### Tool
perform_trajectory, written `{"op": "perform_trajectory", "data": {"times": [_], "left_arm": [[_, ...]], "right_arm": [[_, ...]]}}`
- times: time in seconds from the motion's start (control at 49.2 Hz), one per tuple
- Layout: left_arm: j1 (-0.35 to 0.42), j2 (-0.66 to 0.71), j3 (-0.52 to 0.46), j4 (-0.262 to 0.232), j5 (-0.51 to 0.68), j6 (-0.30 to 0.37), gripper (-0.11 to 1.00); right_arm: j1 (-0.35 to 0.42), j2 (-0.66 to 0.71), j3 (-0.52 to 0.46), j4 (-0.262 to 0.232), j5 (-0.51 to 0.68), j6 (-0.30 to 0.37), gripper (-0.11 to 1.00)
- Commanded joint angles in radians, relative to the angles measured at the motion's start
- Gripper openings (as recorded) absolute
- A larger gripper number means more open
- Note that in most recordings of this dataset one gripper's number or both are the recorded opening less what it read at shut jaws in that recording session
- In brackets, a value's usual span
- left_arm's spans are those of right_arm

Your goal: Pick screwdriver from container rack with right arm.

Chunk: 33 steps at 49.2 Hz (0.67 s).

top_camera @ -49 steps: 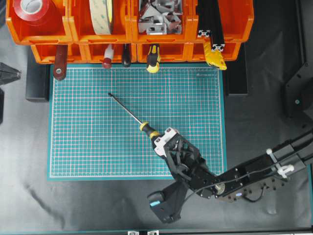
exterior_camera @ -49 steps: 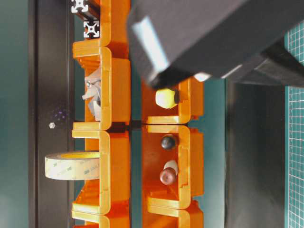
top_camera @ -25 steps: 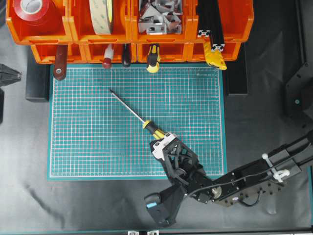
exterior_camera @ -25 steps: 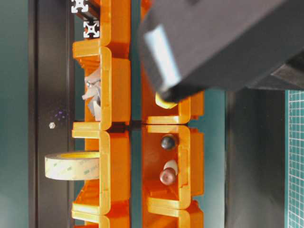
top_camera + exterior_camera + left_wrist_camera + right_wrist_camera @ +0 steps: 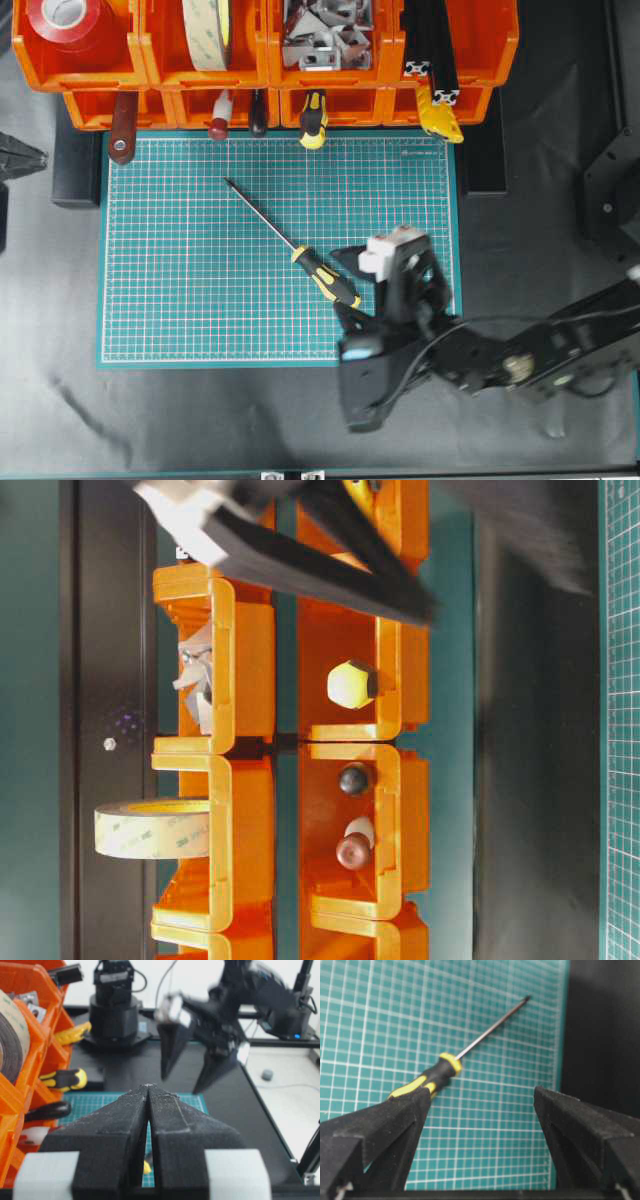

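In the overhead view, the screwdriver (image 5: 300,247) is seen lying flat on the green cutting mat (image 5: 180,280), its thin shaft pointing up-left toward the container rack (image 5: 150,75) and its yellow-and-black handle toward the lower right. The right tool (image 5: 352,283) is held just beside the handle's end, its fingers spread and nothing gripped; the right arm (image 5: 540,355) is stretched in from the lower right across the dark tabletop (image 5: 60,410). A stubbier yellow-and-black handle (image 5: 313,118) is seen hanging out of a lower bin.

In the table-level view, which is turned on its side, the orange bins of the container rack (image 5: 240,680) are shown with a roll of tape (image 5: 150,828) and a yellow handle end (image 5: 350,684); a blurred part of the right arm (image 5: 300,540) crosses the top.

In the left wrist view, the left tool (image 5: 148,1091) is shown with its fingers pressed together on nothing, while the right tool (image 5: 192,1077) is seen raised above the tabletop, spread apart.

In the right wrist view, the screwdriver (image 5: 445,1069) is seen on the mat (image 5: 380,1020) ahead of the spread fingers (image 5: 395,1120), its handle partly hidden behind the left-hand one; contact cannot be told.
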Motion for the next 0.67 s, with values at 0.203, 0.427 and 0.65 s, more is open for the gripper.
{"op": "perform_trajectory", "data": {"times": [0.203,0.427,0.65], "left_arm": [[-0.003,0.005,-0.029,0.003,0.029,-0.002,0.0],[-0.003,-0.002,-0.031,0.003,0.06,-0.002,0.0],[-0.003,-0.005,-0.031,0.003,0.074,-0.002,0.0]], "right_arm": [[-0.003,-0.279,0.12,-0.008,0.005,0.049,0.81],[-0.005,-0.439,0.221,-0.008,0.006,0.12,0.81],[-0.006,-0.565,0.313,-0.009,0.011,0.189,0.81]]}}
